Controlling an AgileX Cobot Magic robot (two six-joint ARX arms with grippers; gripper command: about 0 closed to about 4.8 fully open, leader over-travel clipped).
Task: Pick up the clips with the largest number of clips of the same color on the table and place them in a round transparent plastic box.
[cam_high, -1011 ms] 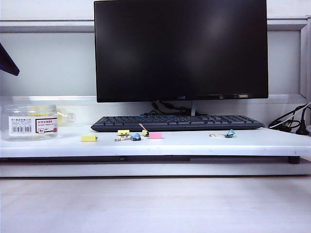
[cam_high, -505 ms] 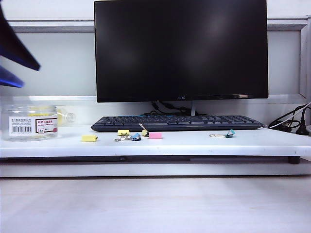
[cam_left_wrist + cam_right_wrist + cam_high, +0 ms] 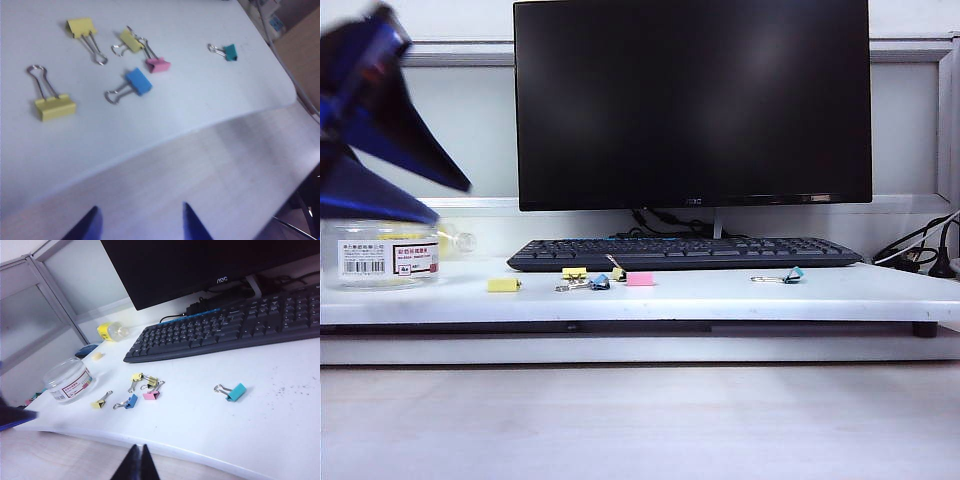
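Ext. view, near to far: bare wood-tone table surface (image 3: pixel 640 420) across the lower frame, then a white raised shelf (image 3: pixel 720 300) at mid-height.

L gripper (image 3: pixel 405 195) at upper left of ext. view, blurred, dark blue fingers apart, nothing between them; it hangs in front of and above the round transparent plastic box (image 3: pixel 382 252), which stands at the shelf's far left, white barcode label facing the cam. L wrist view: fingertips (image 3: pixel 90 227) spread at the lower edge, released; all clips lie beyond them, none touched.

Clips on the shelf, centre-left in ext. view: yellow clip 1 (image 3: pixel 504 285) alone, nearest the box; yellow clip 2 (image 3: pixel 574 272); yellow clip 3 (image 3: pixel 618 273) just beside the pink clip (image 3: pixel 640 279); blue clip (image 3: pixel 600 283) between them. Teal clip (image 3: pixel 792 275) well apart to the right. L wrist view shows the three yellows w/ silver wire handles: (image 3: pixel 55 107), (image 3: pixel 81 27), (image 3: pixel 131 41).

R gripper (image 3: pixel 136 465): only in R wrist view, lower centre; fingers pressed together, clenched on nothing, short of the shelf edge.

Behind the clips: black keyboard (image 3: pixel 685 253), then the monitor (image 3: pixel 692 105), dark. Cables (image 3: pixel 920 250) at far right.
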